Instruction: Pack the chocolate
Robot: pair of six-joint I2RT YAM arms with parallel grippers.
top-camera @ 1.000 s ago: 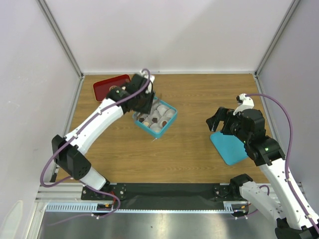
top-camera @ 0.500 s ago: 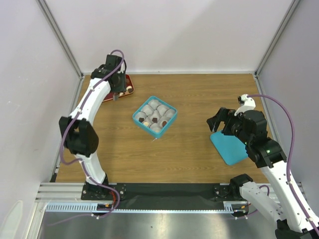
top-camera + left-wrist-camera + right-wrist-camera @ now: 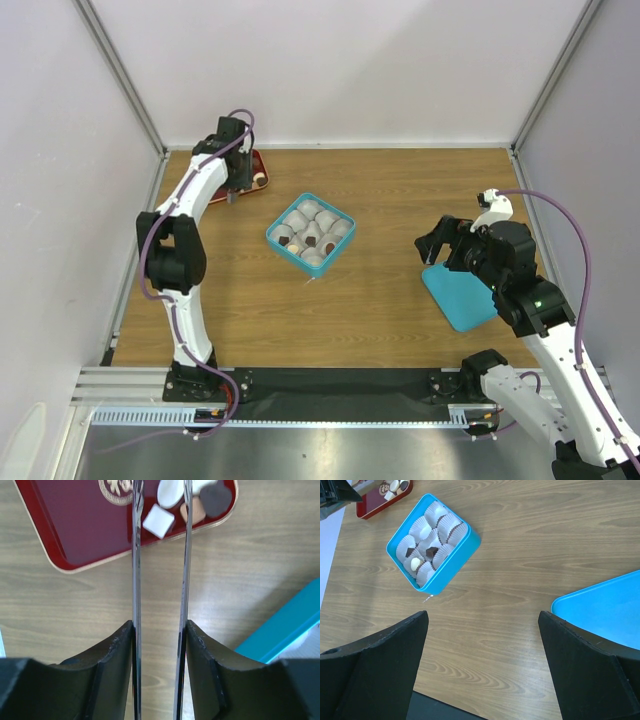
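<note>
Seen from above, a wooden surface (image 3: 400, 200) carries a red tray (image 3: 252, 166) at its far left corner. A teal box (image 3: 311, 234) sits near the middle and a teal lid (image 3: 458, 296) lies flat on the right.

The left arm reaches to the tray. In its wrist view, the left gripper (image 3: 161, 484) shows two long thin blades standing partly apart with a narrow gap. Nothing is caught between them along the stretch we can see, and their tips run off the top edge. Beneath the blades lies the tray, with a gold emblem (image 3: 117, 487) on it.

Some of the chocolate (image 3: 215, 499) sits loose in the tray's corner. We see a dark round piece, a tan one touching it, and a pale oval and a pale square just beside them.

The right gripper (image 3: 482, 617) hangs above the bare wood between box and lid, its two black fingers spread wide and holding nothing. From its wrist view we look down into the box, which is filled with white crinkled paper cups (image 3: 451, 527). Four cups each hold a piece, three dark and one pale. A corner of the lid shows at the right edge, well apart from the box.
</note>
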